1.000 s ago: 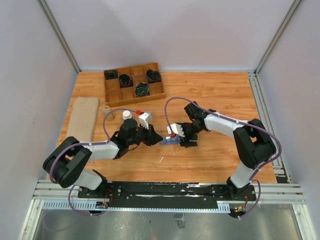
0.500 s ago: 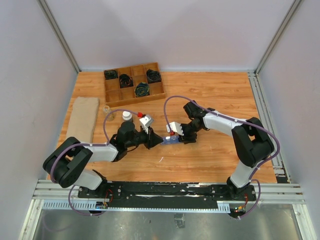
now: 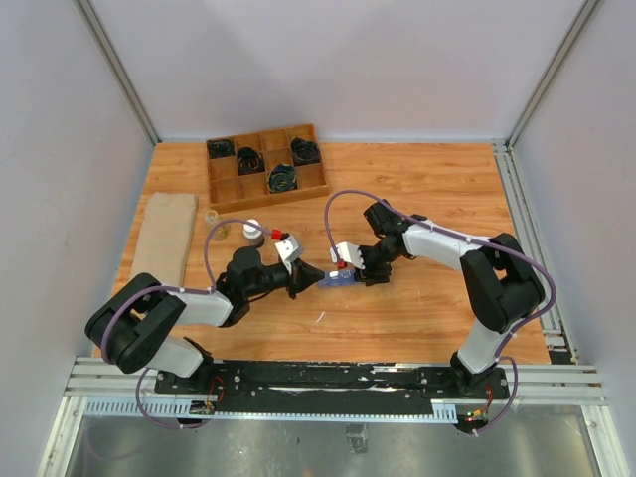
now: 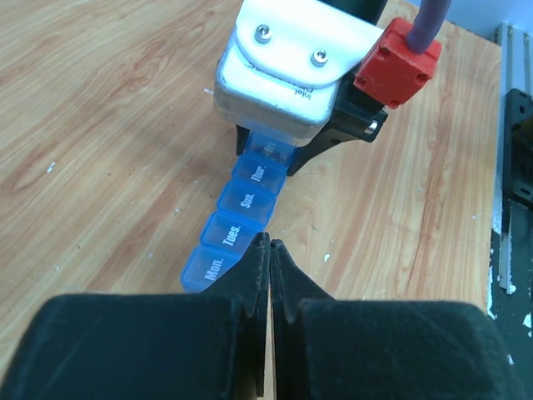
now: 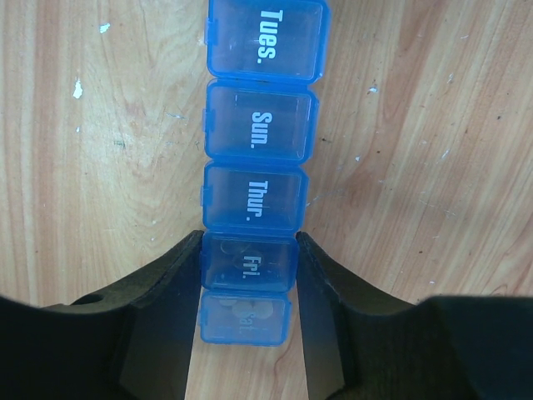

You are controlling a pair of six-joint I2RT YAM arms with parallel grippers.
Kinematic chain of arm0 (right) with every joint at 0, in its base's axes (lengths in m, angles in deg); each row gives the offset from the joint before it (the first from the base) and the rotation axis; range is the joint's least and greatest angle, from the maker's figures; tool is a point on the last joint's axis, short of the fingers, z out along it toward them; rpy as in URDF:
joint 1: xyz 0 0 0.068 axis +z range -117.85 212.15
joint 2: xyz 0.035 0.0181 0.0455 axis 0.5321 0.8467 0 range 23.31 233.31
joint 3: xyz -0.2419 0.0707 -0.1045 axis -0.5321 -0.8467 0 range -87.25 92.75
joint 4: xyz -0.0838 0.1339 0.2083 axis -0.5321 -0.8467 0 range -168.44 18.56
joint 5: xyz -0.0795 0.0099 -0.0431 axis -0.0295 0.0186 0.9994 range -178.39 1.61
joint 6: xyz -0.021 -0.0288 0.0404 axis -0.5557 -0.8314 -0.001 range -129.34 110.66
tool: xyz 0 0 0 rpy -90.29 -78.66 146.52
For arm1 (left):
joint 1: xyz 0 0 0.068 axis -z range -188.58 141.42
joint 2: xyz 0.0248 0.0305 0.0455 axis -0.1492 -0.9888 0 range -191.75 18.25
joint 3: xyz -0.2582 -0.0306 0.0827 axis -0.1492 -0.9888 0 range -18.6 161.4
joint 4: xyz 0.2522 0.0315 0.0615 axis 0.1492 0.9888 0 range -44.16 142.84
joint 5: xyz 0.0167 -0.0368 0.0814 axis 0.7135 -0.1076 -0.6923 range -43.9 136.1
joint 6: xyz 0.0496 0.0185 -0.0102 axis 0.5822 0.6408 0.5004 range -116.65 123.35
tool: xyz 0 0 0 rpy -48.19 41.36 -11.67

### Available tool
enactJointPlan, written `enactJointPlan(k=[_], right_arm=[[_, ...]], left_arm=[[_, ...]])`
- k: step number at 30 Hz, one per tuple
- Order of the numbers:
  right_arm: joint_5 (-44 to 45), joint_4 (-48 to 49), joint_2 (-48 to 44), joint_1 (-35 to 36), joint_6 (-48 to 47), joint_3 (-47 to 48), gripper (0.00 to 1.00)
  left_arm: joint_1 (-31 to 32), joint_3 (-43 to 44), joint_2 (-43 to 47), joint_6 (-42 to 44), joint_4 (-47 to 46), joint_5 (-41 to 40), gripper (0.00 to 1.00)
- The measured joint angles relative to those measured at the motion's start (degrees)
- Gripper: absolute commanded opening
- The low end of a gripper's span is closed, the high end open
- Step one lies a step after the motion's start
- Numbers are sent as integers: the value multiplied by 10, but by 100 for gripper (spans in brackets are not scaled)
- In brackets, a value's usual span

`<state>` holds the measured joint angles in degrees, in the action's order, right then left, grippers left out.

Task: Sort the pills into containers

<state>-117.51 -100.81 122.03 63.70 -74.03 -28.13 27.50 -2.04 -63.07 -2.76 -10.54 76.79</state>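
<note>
While the pill organizer (image 5: 258, 137) lies flat near the middle of the counter (image 3: 427, 179), it is straddled at its "Fri." compartment by the right gripper (image 5: 248, 250). That gripper's 2 fingers are laid against the opposite long sides of the strip, so a steadying pinch is judged to be in place. The left gripper (image 4: 268, 244) is pressed together with nothing between its fingers. Its joined tips are held above the counter near the strip's "Mon." end and do not touch it. Every lid that can be read is seen closed.

The step in hand is judged to be the opening of 1 compartment, with the strip held by 1 arm and a lid levered by the other. The clear vial (image 3: 212, 216) is seen well apart, at the far left of the counter near the wooden tray (image 3: 227, 187); its pills cannot be made out at that size.

For the next move, the closed tips would need to be slipped under a lid's lip and raised. The pinch would have to be kept firm, so that the strip is neither dragged nor tipped.
</note>
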Motion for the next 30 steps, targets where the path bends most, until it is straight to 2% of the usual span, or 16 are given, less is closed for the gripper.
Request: enactJointPlan(k=[6, 12, 18, 24, 30], right_arm=[[2, 0, 0, 0, 2, 1, 36], [3, 0, 0, 0, 2, 1, 36], [5, -1, 2, 0, 3, 3, 36], [6, -3, 3, 1, 6, 5, 36], [7, -2, 3, 1, 7, 5, 36]], left_arm=[[0, 28, -16, 19, 56, -16, 0], [0, 88, -108, 23, 148, -52, 0], [-2, 93, -115, 11, 146, -65, 0], [-2, 94, -75, 9, 196, -66, 0], [-3, 98, 31, 2, 223, -37, 0]])
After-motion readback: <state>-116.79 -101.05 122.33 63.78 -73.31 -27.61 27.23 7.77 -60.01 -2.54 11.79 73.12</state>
